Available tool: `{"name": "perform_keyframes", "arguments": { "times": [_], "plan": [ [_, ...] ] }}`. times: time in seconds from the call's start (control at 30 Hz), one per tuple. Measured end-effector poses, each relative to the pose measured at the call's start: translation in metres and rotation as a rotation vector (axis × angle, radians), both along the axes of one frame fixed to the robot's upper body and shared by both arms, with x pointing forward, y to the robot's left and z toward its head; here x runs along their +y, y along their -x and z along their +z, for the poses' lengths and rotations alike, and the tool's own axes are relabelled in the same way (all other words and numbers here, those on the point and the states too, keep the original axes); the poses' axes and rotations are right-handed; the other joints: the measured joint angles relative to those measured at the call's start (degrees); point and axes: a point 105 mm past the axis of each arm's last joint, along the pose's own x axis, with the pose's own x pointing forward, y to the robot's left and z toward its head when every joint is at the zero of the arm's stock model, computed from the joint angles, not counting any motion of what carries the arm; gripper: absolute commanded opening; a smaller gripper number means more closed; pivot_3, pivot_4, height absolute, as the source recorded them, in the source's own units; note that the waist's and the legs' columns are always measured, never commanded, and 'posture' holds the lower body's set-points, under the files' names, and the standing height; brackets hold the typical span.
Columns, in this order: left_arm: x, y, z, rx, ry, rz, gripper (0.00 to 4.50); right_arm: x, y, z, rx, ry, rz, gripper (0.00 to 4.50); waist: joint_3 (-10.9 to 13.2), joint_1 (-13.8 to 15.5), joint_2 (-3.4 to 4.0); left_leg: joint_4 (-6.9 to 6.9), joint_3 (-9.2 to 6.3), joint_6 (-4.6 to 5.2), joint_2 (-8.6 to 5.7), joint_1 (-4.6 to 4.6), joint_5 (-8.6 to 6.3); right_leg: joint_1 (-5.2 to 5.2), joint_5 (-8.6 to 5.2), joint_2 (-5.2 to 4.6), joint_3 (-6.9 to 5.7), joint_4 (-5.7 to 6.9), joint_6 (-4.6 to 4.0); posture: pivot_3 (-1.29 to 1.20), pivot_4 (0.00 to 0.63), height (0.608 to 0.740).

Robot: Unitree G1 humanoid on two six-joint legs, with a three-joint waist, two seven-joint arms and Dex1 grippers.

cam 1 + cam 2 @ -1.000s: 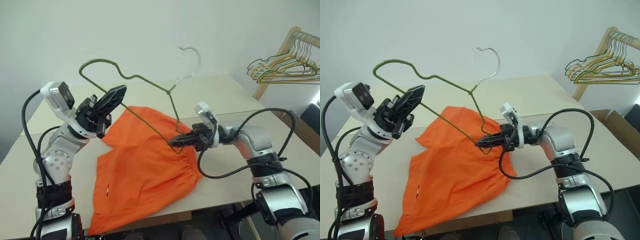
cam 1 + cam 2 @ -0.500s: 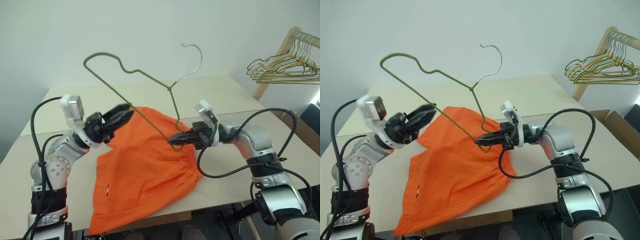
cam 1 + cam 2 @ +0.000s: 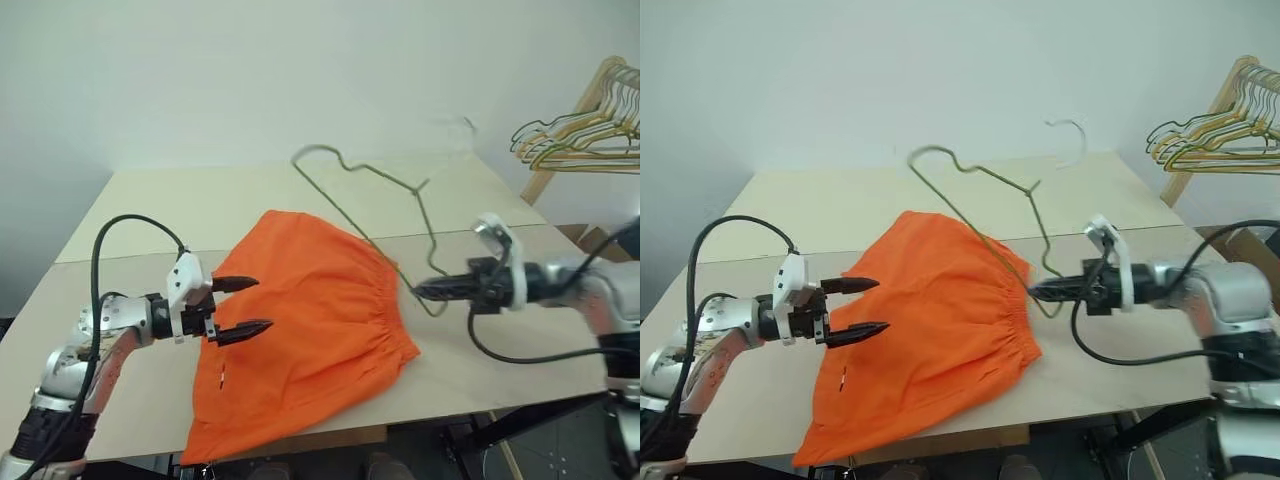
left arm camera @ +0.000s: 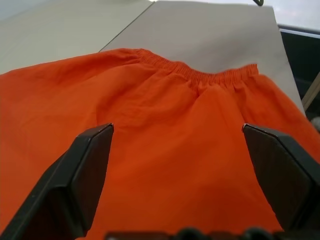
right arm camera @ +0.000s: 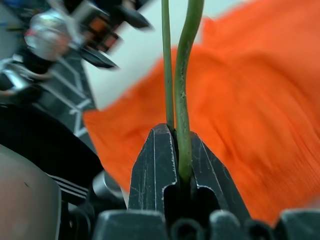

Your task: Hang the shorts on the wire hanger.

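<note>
Left eye view: the pale tabletop is filling the middle of the frame, running from the left edge to the right. The shorts are lying spread flat on it in the centre and lower centre, their gathered waistband facing the right side of the frame and one leg reaching down to the tabletop's near edge at the lower left.

The wire hanger is standing tilted in the air above the upper right part of the shorts, its lower corner sitting just right of the waistband at centre right and its hook reaching toward the upper right, blurred against the wall. It is not through the shorts.

The right gripper is coming in from the right edge, level, pointing toward the left of the frame. In the right wrist view its jaws are pressed together on the hanger's green wire, pinching two strands of it between the black fingers.

The left gripper is at the centre left, just over the left edge of the shorts, pointing right. Its jaws are spread wide with nothing between them; in the left wrist view the orange cloth is lying between and beyond the two fingers.

A bunch of yellow and green hangers is hanging from a wooden rack at the upper right.
</note>
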Motion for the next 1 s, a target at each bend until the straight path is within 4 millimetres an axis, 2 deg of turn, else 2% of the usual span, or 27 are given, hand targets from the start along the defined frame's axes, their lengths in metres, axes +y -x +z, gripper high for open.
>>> {"name": "perform_keyframes", "arguments": {
  "times": [0.17,0.23,0.3,0.53,1.0],
  "plan": [
    [-0.007,0.005,-0.003,-0.066,-0.119,-0.087,4.48,-0.056,0.024,-0.001,0.263,-0.001,-0.117,0.0,0.1,0.1,0.23,0.03,0.08,0.12,0.05,0.04,-0.05,0.07,0.01,0.0,0.0,-0.01,0.01,-0.06,0.0,0.74],
    [-0.009,0.005,-0.005,-0.065,-0.13,-0.101,4.48,-0.066,0.029,-0.007,0.333,-0.011,-0.148,0.0,0.1,-0.3,0.23,0.03,0.12,0.12,0.09,0.05,-0.05,0.08,0.01,0.06,0.04,0.0,0.01,-0.06,0.0,0.74],
    [-0.011,0.005,-0.005,-0.068,-0.129,-0.111,4.48,-0.075,0.036,-0.022,0.412,-0.007,-0.184,0.0,0.1,-0.4,0.22,0.04,0.15,0.13,0.09,0.08,-0.06,0.1,0.02,0.06,0.06,0.02,0.02,-0.06,0.0,0.74],
    [-0.013,0.008,-0.007,-0.067,-0.129,-0.119,4.48,-0.097,0.057,-0.063,0.597,0.038,-0.292,0.0,0.0,-0.2,0.28,0.07,0.16,0.15,0.07,0.07,-0.06,0.08,0.03,0.23,0.09,0.04,0.05,-0.06,0.0,0.74],
    [-0.021,0.014,-0.011,-0.054,-0.118,-0.146,4.48,-0.116,0.067,-0.084,0.651,0.067,-0.382,0.0,0.0,0.0,0.31,0.09,0.16,0.15,0.07,0.12,-0.06,0.14,0.04,0.29,0.08,0.04,0.06,-0.06,0.0,0.74]
  ]
}}
